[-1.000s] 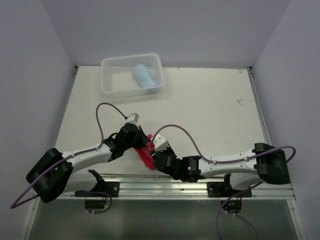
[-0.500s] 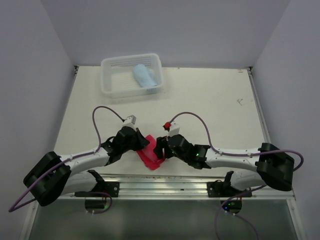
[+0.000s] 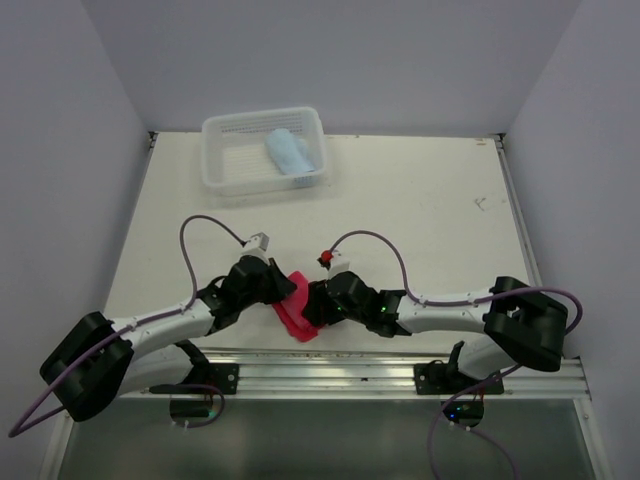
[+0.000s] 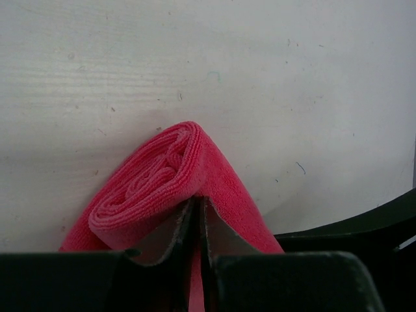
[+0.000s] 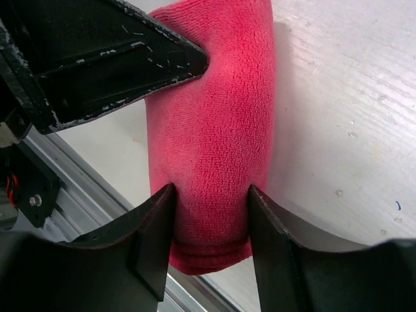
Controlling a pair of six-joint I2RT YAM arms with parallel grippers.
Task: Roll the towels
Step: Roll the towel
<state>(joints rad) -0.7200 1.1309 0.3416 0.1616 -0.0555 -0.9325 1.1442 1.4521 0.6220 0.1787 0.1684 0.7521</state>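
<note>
The pinkish-red towel lies rolled near the table's front edge, between my two grippers. My left gripper is shut at the roll's far side, with red cloth folded over its tips and showing in the slit between them. In the top view the left gripper is at the roll's left. My right gripper straddles the roll near its front end, its pads pressing in both sides. From above, the right gripper is on the roll's right. The light blue towel lies rolled in the basket.
The clear plastic basket stands at the table's far left. A metal rail runs along the front edge just in front of the red towel's end. The left gripper's dark finger crosses the upper left of the right wrist view.
My right arm came down a little and set its jaws around the red roll. The left gripper stayed shut at the towel, shifting slightly.
</note>
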